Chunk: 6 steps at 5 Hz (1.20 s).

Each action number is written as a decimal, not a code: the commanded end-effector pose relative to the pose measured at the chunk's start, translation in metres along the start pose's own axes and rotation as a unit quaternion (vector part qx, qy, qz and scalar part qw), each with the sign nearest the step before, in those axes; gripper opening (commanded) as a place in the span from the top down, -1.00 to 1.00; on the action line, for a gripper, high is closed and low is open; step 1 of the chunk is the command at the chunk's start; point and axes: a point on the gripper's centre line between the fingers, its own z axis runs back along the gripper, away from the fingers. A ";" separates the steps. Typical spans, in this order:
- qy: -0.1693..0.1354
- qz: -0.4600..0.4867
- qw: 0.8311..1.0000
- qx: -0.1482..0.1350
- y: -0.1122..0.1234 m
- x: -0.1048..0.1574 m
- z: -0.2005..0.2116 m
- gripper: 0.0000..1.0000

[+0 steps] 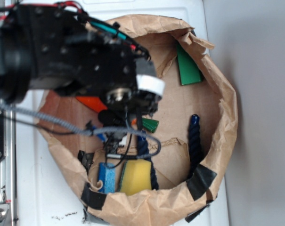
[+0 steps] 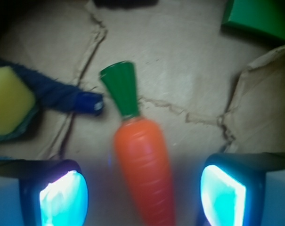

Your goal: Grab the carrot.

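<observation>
Nearest the exterior camera is the black robot arm [image 1: 62,52], which fills the upper left of the view and reaches over a brown paper bag [image 1: 222,141] torn open into a shallow nest on the white worktop [image 1: 38,197]. The claw [image 1: 133,115] hangs below the arm over the middle of the paper, but its fingers are lost in dark clutter and cables here, so how wide it stands cannot be told from this side. An orange part of the carrot [image 1: 91,102] shows just left of the claw and its green stem cap just to the right; the arm hides the middle. A flat green wedge block [image 1: 187,66] lies near the bag's far rim. A yellow sponge [image 1: 135,176] with a blue one [image 1: 106,178] close beside it sits at the near rim, and a dark blue rope [image 1: 195,141] runs along the right side.

In the wrist view the two fingers [image 2: 62,195] come first, glowing cyan at the bottom corners, spread wide with nothing gripped. The carrot [image 2: 144,165] lies on the paper between them, touching neither, its green cap pointing away toward the top. A second rope's end [image 2: 83,101] lies just left of the cap, beside the yellow sponge [image 2: 8,101]. The green wedge [image 2: 257,19] sits at the top right corner.
</observation>
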 end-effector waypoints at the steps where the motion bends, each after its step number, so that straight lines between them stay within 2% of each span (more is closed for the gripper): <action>1: -0.034 -0.020 0.999 0.009 0.009 -0.005 0.002 -1.00; 2: -0.038 -0.035 0.999 0.016 0.002 -0.010 -0.024 -1.00; 3: -0.032 -0.039 0.999 0.010 -0.002 -0.005 -0.032 -1.00; 4: -0.039 -0.021 0.999 0.022 -0.007 0.002 -0.040 1.00; 6: -0.040 0.007 0.998 0.039 -0.013 0.012 -0.050 1.00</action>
